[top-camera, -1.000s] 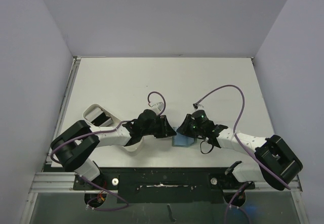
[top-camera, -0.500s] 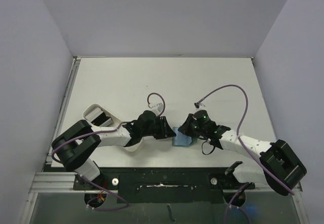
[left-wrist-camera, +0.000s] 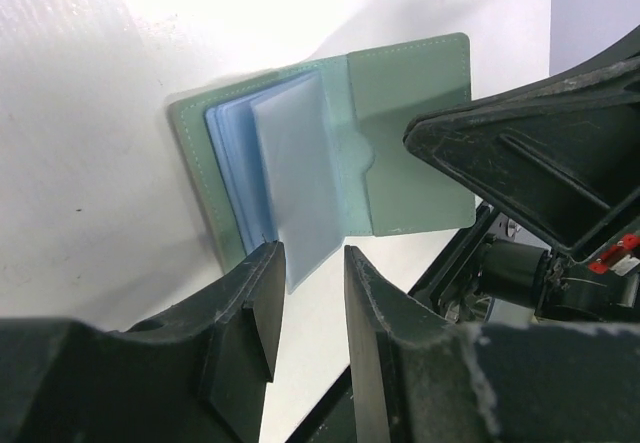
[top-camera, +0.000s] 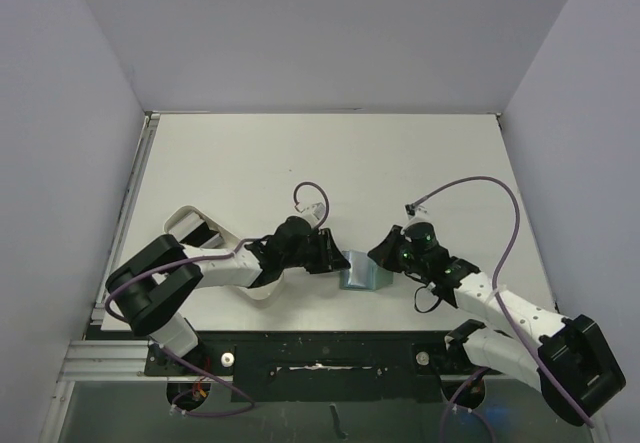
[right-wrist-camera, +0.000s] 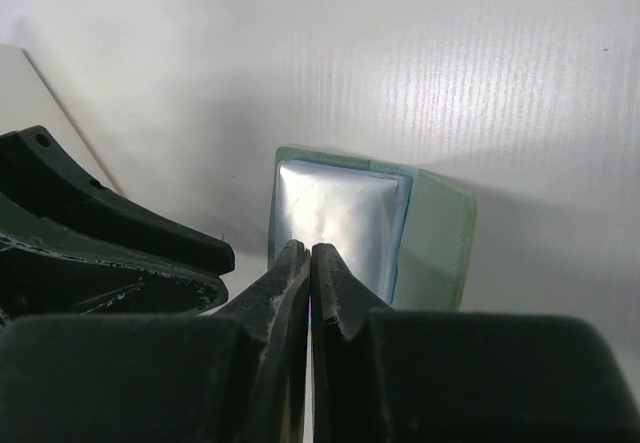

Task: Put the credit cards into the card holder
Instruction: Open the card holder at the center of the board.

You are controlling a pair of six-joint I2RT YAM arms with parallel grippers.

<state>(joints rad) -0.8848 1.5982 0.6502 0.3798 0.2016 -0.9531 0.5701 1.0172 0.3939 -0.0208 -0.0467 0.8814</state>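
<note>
Left wrist view: the card holder [left-wrist-camera: 410, 143] was seen lying open on the white counter [left-wrist-camera: 90, 113], with its blue-grey sleeves [left-wrist-camera: 295, 183] fanned upward. The left hand [left-wrist-camera: 308, 258] was held narrowly parted, with one sleeve's lower edge lying in the gap; contact could not be told. The right hand [right-wrist-camera: 308, 253] was pressed shut at the holder's near sleeve edge; whether anything was pinched could not be told.
</note>
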